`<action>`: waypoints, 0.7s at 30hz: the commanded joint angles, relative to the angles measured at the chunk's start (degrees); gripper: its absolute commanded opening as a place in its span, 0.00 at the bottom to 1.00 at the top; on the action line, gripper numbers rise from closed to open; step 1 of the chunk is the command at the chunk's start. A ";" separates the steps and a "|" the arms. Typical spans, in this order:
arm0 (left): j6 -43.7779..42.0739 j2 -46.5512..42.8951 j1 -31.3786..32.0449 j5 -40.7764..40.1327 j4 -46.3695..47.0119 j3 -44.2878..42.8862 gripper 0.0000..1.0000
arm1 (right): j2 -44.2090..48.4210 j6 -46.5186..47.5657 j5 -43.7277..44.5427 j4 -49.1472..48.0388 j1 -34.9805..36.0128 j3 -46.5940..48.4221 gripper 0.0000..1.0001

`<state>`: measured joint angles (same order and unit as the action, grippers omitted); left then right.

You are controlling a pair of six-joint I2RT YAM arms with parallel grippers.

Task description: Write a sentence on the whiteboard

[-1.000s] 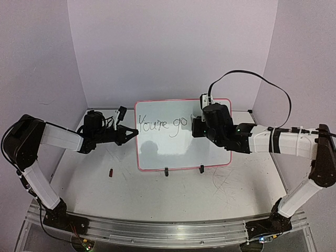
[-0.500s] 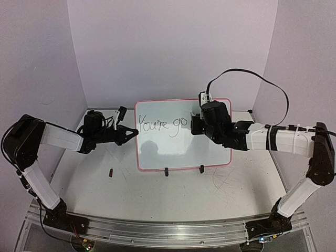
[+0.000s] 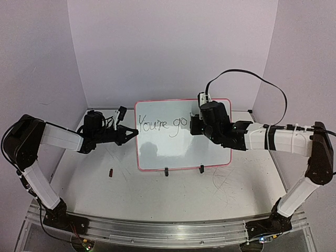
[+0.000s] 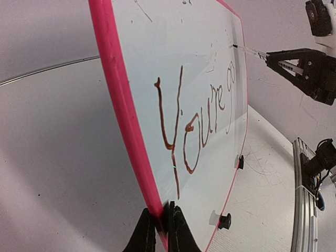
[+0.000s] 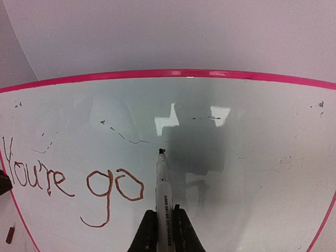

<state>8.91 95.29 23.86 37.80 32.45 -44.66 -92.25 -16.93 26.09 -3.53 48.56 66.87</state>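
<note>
The whiteboard [image 3: 178, 149], white with a red-pink frame, stands upright at mid-table. The sentence [image 3: 163, 124] on it reads "You're go". My left gripper [image 3: 134, 134] is shut on the whiteboard's left frame edge. In the left wrist view the left gripper [image 4: 161, 220] pinches the pink frame [image 4: 121, 105]. My right gripper [image 5: 164, 226] is shut on a white marker [image 5: 164, 194]. The marker's tip [image 5: 161, 151] meets the board just up and right of the "o" of the sentence [image 5: 79, 184]. In the top view the right gripper [image 3: 193, 125] covers the board's upper right.
Two black clip feet [image 3: 166, 171] [image 3: 201, 168] hold the board's lower edge. A small dark cap [image 3: 111, 171] lies on the scratched tabletop to the front left of the board. The purple walls stand close behind and to both sides.
My right arm has shifted slightly left along the board with the marker. The written words look the same. The left arm and the board have not moved.
</note>
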 commanded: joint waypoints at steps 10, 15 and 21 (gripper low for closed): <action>-5.22 1.32 1.63 -3.24 -3.01 -1.21 0.00 | 0.63 -2.32 -1.47 -0.99 -0.04 -1.94 0.00; -5.22 1.35 1.63 -3.20 -3.00 -1.21 0.00 | 0.91 -3.02 -1.65 -0.62 0.27 -2.67 0.00; -5.21 1.25 1.64 -3.26 -3.02 -1.18 0.00 | 1.34 -4.01 -1.72 -0.08 0.91 -3.74 0.00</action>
<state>8.91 95.29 23.86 37.76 32.45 -44.66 -92.13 -19.63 24.48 -4.71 49.25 64.41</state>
